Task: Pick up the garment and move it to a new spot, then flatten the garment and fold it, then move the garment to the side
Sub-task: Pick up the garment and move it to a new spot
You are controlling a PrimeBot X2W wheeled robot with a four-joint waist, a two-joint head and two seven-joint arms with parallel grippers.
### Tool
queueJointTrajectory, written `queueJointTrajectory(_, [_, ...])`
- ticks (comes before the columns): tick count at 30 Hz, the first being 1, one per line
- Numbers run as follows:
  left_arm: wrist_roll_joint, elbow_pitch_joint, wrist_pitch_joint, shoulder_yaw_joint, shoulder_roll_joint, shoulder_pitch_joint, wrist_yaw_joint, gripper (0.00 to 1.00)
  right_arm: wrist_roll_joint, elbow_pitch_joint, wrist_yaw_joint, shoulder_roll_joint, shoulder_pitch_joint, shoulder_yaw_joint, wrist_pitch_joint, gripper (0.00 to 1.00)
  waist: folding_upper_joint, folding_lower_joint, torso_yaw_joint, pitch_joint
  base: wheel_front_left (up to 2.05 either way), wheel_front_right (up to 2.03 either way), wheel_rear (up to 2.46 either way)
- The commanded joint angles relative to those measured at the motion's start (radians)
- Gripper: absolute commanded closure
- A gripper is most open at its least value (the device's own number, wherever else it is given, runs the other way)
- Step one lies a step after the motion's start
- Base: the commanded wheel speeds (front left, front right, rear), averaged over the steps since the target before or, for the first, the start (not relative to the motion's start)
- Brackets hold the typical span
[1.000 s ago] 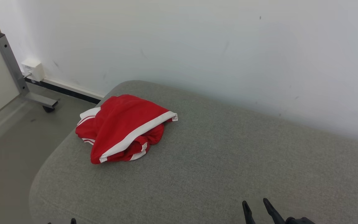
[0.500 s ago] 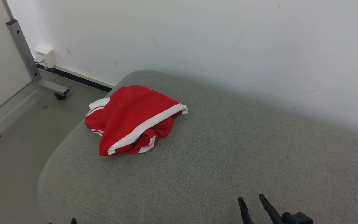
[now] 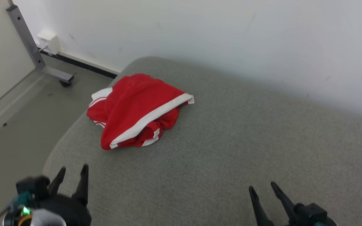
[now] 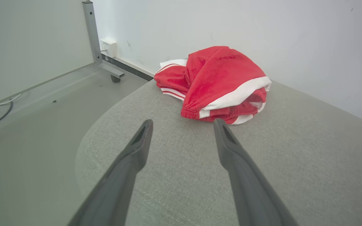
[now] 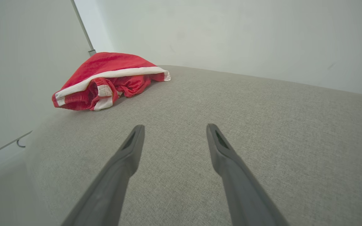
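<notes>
Red knit fabric with white bands, the garment (image 3: 138, 110) lies bunched in a loose heap at the upper left of the head view, on the grey woven cushion (image 3: 225, 150) near its rounded far-left corner. The left gripper (image 3: 73, 168) sits at the lower left of that view, below the heap and apart from it, its two dark fingers spread and holding nothing. In the left wrist view the heap's elasticated edge lies just above and beyond the fingertips, with a strip of bare cushion between. The right gripper (image 3: 262, 186) sits at the lower right, well apart from the garment, fingers likewise spread and empty over bare cushion; in its wrist view the heap is at the upper left. A pale wall (image 3: 218, 37) runs along the top of the frame behind the cushion. At the upper left, a grey metal leg (image 3: 31, 47) on a caster stands on the floor (image 3: 14, 131), beside a small white wall box (image 3: 49, 41). Nothing lies between either gripper and the garment.
</notes>
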Motion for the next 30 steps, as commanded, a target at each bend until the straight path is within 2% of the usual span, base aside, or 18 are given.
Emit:
queueJointTrajectory(1, [-0.041, 0.008, 0.036, -0.005, 0.005, -0.054, -0.002, 0.0, -0.015, -0.025, -0.002, -0.016, -0.016, -0.002, 0.014, 0.0, -0.0001, -0.0001, -0.065, 0.136, 0.0, 0.0, 0.0])
queueJointTrajectory(7, [-0.206, 0.048, 0.215, -0.033, 0.064, -0.256, -0.003, 0.0, -0.043, -0.137, -0.002, -0.05, -0.066, -0.014, 0.069, 0.0, -0.0001, -0.0001, -0.112, 0.306, 0.0, 0.0, 0.0])
queueJointTrajectory(11, [-0.34, 0.09, 0.343, 0.014, 0.078, -0.386, 0.001, 0.0, -0.056, -0.195, -0.002, -0.058, -0.104, -0.022, 0.09, 0.0, -0.0001, -0.0001, -0.14, 0.404, 0.0, 0.0, 0.0])
queueJointTrajectory(14, [-0.411, 0.115, 0.418, 0.059, 0.091, -0.466, 0.026, 0.0, -0.07, -0.233, -0.002, -0.058, -0.126, -0.025, 0.103, 0.0, -0.0001, -0.0001, -0.165, 0.466, 0.0, 0.0, 0.0])
queueJointTrajectory(15, [-0.411, 0.115, 0.418, 0.059, 0.091, -0.466, 0.026, 0.0, -0.07, -0.233, -0.002, -0.058, -0.126, -0.025, 0.103, 0.0, -0.0001, -0.0001, -0.165, 0.466, 0.0, 0.0, 0.0])
queueJointTrajectory(23, [-0.483, 0.12, 0.539, 0.133, 0.165, -0.59, 0.111, 0.0, -0.081, -0.292, -0.002, -0.051, -0.167, -0.063, 0.102, 0.0, -0.0001, -0.0001, -0.225, 0.589, 0.0, 0.0, 0.0])
queueJointTrajectory(30, [-0.495, 0.072, 0.614, 0.155, 0.216, -0.609, 0.16, 0.0, -0.082, -0.26, -0.003, -0.036, -0.176, -0.075, 0.087, 0.0, -0.0001, -0.0001, -0.254, 0.647, 0.0, 0.0, 0.0])
